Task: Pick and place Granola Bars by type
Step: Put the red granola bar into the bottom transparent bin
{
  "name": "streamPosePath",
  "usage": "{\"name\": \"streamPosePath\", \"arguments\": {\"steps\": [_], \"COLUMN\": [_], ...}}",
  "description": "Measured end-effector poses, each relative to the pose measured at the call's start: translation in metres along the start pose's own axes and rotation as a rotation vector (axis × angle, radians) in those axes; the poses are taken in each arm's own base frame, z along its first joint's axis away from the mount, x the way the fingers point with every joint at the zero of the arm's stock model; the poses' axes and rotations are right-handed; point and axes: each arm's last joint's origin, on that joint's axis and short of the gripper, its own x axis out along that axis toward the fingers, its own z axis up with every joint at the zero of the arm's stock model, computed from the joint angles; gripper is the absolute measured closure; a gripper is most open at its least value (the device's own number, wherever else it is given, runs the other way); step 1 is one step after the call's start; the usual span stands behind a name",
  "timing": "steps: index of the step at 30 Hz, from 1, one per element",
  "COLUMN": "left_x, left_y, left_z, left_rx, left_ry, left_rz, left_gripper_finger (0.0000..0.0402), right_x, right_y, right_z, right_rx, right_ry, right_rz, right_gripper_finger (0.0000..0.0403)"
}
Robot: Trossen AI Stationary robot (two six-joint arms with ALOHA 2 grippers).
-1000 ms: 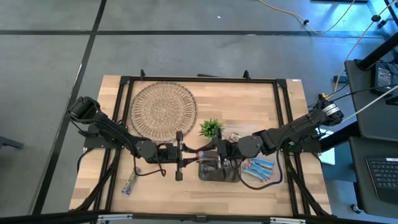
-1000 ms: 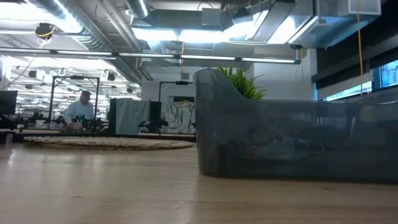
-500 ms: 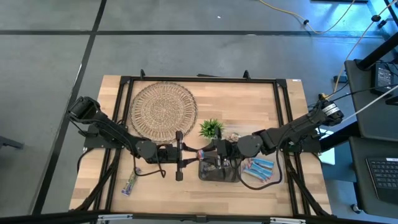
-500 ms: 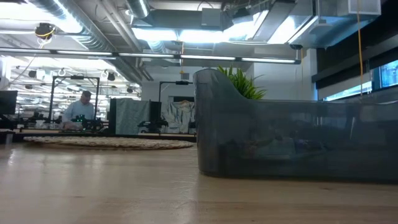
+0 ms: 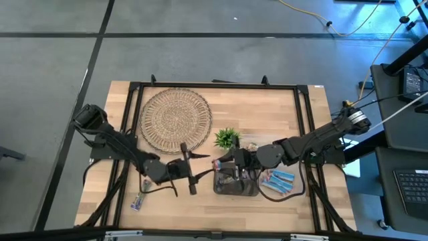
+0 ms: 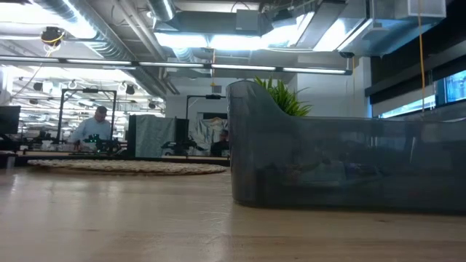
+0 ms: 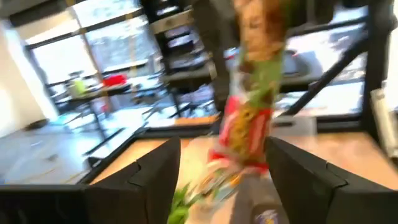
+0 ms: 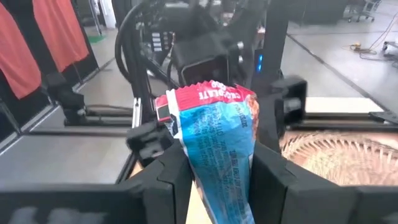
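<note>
A granola bar (image 8: 214,134) with a red crimped end and a blue body sticks out of my right gripper (image 8: 219,162), which is shut on it above the dark bin's (image 5: 235,184) left part; from overhead the bar (image 5: 215,164) shows reddish. My left gripper (image 5: 202,166) stands open just to its left. In the left wrist view a blurred green, red and tan bar (image 7: 255,93) shows ahead of the open fingers (image 7: 155,180). Blue bars (image 5: 277,179) lie right of the bin. A green bar (image 5: 139,199) lies flat near the table's front left. My right gripper pinches the bar's middle part between its two fingers. The fingers come level from the table's right and lie across the bar. The bar stands upright at the fingertips, its red crimped end (image 8: 208,94) up, lifted clear.
A round woven mat (image 5: 176,119) lies at the far left, and a small green plant (image 5: 227,138) stands just beyond the bin. In the low view the bin (image 6: 342,164) fills the right half. A person (image 6: 93,131) sits far off in the room.
My left gripper has drawn back from the bar toward the table's left edge and has turned a little about its wrist. The bar has stayed with my right gripper above the bin.
</note>
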Motion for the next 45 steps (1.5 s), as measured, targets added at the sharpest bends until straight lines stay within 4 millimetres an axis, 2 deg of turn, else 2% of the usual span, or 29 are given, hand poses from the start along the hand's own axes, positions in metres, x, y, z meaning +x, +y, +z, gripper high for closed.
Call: {"name": "streamPosePath", "arguments": {"steps": [6,14,19,24,27,31,38,41,45], "left_x": [-0.020,-0.041,-0.044,-0.048,-0.054,-0.059,-0.066,-0.074,-0.084], "left_y": [0.001,0.031,0.047,0.059,0.063,0.063,0.060,0.059,0.056], "left_z": [0.002,0.009,-0.003,-0.023,-0.034,-0.045,-0.052,-0.057,-0.060], "left_rx": [-0.115,-0.318,-0.423,-0.517,-0.575,-0.641,-0.763,-0.779,-0.776], "left_ry": [0.085,0.310,0.556,0.848,1.015,1.161,1.310,1.413,1.459], "left_rz": [0.104,-0.116,-0.203,-0.184,-0.123,-0.021,0.076,0.142,0.237], "left_gripper_finger": [0.0173,0.0172,0.0173,0.0171,0.0173,0.0172,0.0173,0.0172,0.0172], "right_x": [-0.011,-0.044,-0.066,-0.089,-0.098,-0.100,-0.105,-0.108,-0.111], "right_y": [-0.004,-0.014,-0.011,-0.004,0.001,0.006,0.000,-0.002,-0.004], "right_z": [-0.009,-0.029,-0.050,-0.066,-0.072,-0.091,-0.140,-0.152,-0.160], "right_rx": [0.083,0.335,0.481,0.583,0.600,0.586,0.549,0.565,0.561], "right_ry": [0.158,0.541,0.857,1.114,1.172,1.200,1.269,1.325,1.350], "right_rz": [-0.029,-0.064,-0.119,-0.267,-0.335,-0.348,-0.383,-0.369,-0.376], "right_gripper_finger": [0.0277,0.0277,0.0277,0.0277,0.0276,0.0276,0.0276,0.0276,0.0276]}}
